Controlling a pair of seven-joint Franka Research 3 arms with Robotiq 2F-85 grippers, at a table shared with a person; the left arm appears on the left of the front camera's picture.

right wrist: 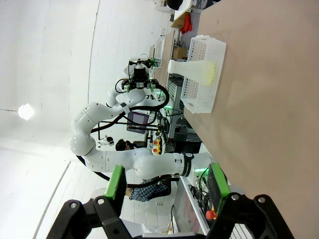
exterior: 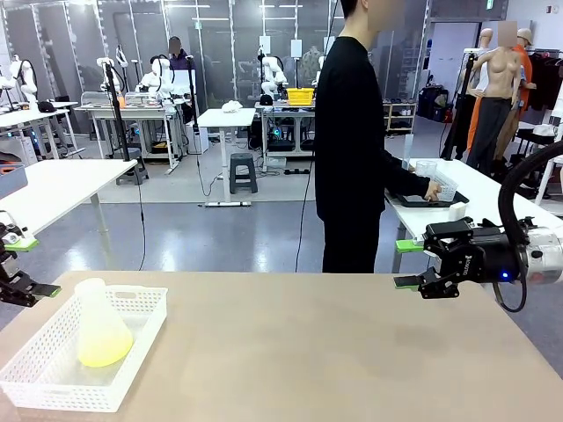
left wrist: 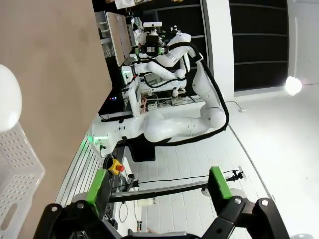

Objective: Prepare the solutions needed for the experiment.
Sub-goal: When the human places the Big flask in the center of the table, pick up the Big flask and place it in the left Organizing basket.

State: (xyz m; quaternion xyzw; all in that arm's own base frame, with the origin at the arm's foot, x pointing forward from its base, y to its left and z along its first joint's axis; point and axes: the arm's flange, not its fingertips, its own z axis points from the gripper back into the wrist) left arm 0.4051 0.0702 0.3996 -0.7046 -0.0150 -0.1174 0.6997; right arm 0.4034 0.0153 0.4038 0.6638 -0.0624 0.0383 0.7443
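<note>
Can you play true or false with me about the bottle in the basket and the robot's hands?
1. The frosted cone-shaped flask stands upright inside the white plastic basket. True.
2. The liquid in the flask is dark blue. False: it is a shallow pale yellow-green layer.
3. The left gripper is squeezing the flask. False: it is open and hangs beside the basket, apart from the flask.
4. The right gripper is open and holds nothing. True.
5. The person's hand rests on the tan table with the basket. False: it reaches to another table behind.
</note>
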